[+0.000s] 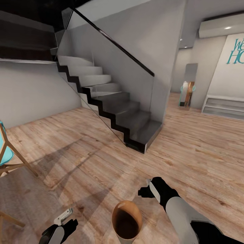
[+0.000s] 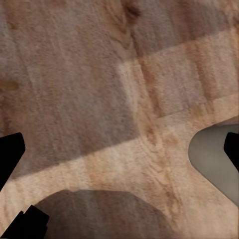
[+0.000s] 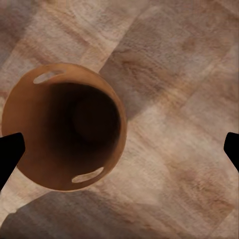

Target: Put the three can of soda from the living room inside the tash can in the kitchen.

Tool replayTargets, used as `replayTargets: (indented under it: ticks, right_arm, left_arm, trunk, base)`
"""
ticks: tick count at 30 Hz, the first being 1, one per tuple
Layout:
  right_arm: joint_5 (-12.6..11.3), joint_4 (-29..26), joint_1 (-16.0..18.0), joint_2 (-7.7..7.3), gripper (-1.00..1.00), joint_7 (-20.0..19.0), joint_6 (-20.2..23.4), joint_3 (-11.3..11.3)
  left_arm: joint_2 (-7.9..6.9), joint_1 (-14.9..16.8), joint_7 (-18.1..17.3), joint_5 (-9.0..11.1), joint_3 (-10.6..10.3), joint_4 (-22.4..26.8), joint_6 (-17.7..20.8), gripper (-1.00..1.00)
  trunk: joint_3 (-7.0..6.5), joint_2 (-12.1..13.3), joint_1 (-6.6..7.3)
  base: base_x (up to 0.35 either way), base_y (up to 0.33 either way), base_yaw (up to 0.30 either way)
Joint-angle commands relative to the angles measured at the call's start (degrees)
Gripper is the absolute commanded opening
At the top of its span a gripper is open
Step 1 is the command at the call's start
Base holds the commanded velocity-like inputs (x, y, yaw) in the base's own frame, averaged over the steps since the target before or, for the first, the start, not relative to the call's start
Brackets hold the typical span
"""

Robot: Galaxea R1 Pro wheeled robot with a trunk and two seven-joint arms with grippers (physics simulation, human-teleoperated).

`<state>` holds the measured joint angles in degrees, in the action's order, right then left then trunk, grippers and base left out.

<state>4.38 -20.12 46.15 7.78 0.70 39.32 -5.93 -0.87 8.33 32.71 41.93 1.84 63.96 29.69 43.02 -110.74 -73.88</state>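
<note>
Right below us sits the trash can [image 1: 126, 222] on the wood floor [image 1: 101, 159], between our two arms, dark inside. Our right gripper [image 1: 149, 189] hangs above and just beside it, fingers spread wide. Our left gripper [image 1: 66, 218] is spread too. Ahead rises a grey staircase [image 1: 115, 108].

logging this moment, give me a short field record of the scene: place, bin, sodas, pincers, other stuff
place: hall with wood floor and stairs
bin: brown bin upright, low in the head view between the arms; inside dark, looks empty in the right wrist view
sodas: none to report
left pincer: open, holding nothing
right pincer: open, holding nothing
other: chair at left; mirror far right
</note>
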Motion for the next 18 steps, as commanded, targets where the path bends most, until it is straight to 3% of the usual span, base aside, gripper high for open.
replayTargets:
  ticks: [1, 11, 18]
  right_arm:
    - [0.00, 0.00, 0.04, 0.01, 1.00, 0.03, -0.01, 0.01]
    - [0.13, 0.05, 0.18, -0.13, 1.00, 0.39, 0.37, 0.13]
    - [0.15, 2.93, 0.35, -0.30, 1.00, 0.64, 0.41, 0.13]
  left_arm:
    - [0.00, 0.00, 0.00, 0.00, 0.00, -0.05, -0.02, 1.00]
    - [-0.01, 0.02, -0.02, -0.01, -0.01, -0.23, -0.06, 1.00]
    - [-0.01, 0.02, -0.02, -0.07, -0.05, -0.24, -0.12, 1.00]
  trunk:
    - [0.18, -0.42, -0.23]
    - [1.75, -4.43, -2.42]
    - [2.96, -7.23, -3.96]
  base:
    - [0.000, 0.000, 0.043]
    - [0.000, 0.000, 0.204]
    - [0.000, 0.000, 0.067]
